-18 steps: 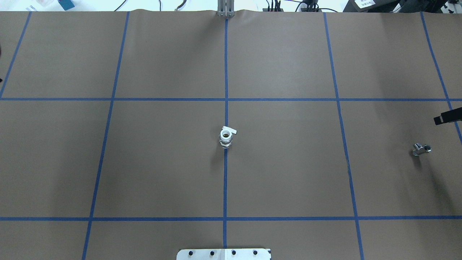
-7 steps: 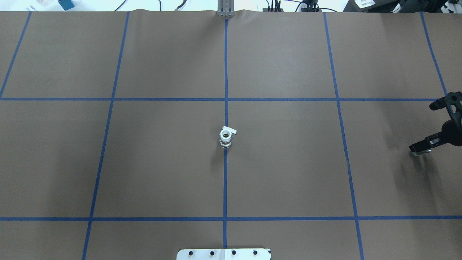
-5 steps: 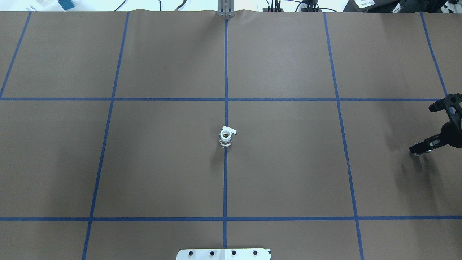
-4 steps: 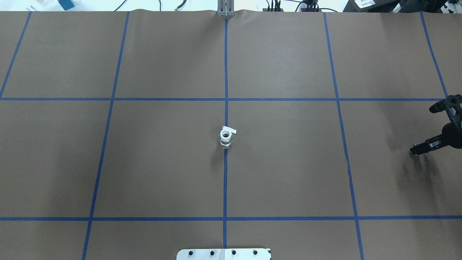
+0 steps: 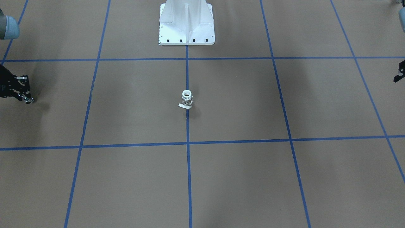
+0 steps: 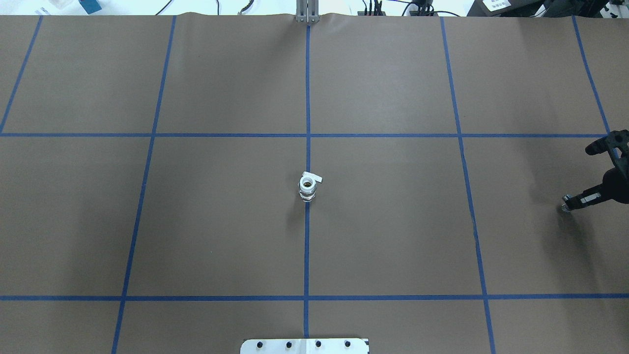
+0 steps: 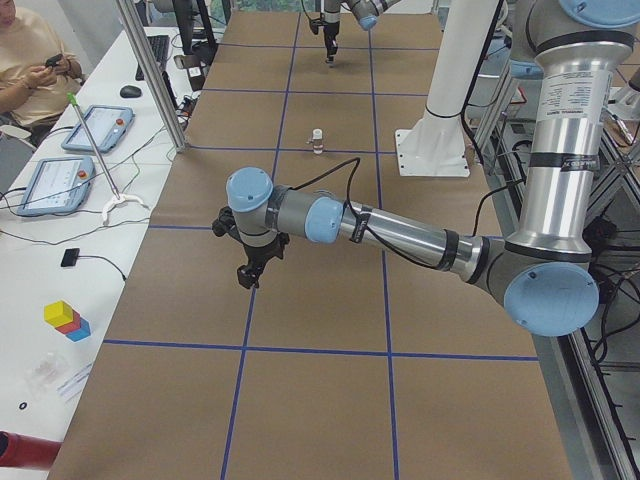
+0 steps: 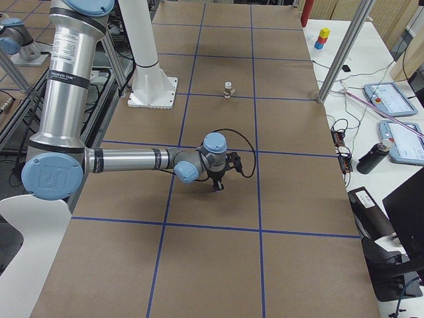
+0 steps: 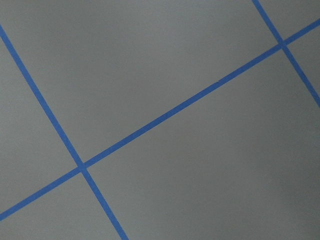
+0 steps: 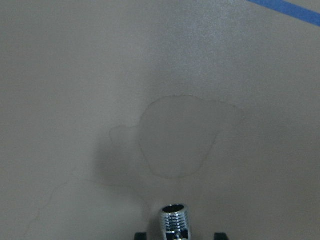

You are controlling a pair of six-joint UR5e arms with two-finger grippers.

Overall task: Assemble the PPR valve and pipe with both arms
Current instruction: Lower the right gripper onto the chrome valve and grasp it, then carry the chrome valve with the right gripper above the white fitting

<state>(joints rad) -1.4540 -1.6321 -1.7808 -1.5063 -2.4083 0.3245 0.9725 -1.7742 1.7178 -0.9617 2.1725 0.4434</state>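
Note:
The PPR valve (image 6: 307, 187) stands upright on the centre tape line, white collar up, pale handle tab at its side; it also shows in the front view (image 5: 186, 98). My right gripper (image 6: 572, 202) is low over the table at the far right and closing on the chrome pipe (image 10: 175, 222), whose threaded end sticks out between the fingers. In the front view the right gripper (image 5: 24, 96) is at the left edge. My left gripper (image 7: 250, 272) hangs over bare paper far from the valve; only a sliver of it shows in the front view (image 5: 399, 74), and it is open.
The white bolted pedestal (image 5: 186, 22) stands at the robot's side of the table. Blue tape lines (image 6: 307, 98) grid the brown paper. Side tables with tablets (image 7: 55, 180), posts and a seated person (image 7: 25, 60) lie beyond the table's far edge.
My right gripper came in from the right edge, dropped over the chrome pipe and is closing on it. The valve has not moved.

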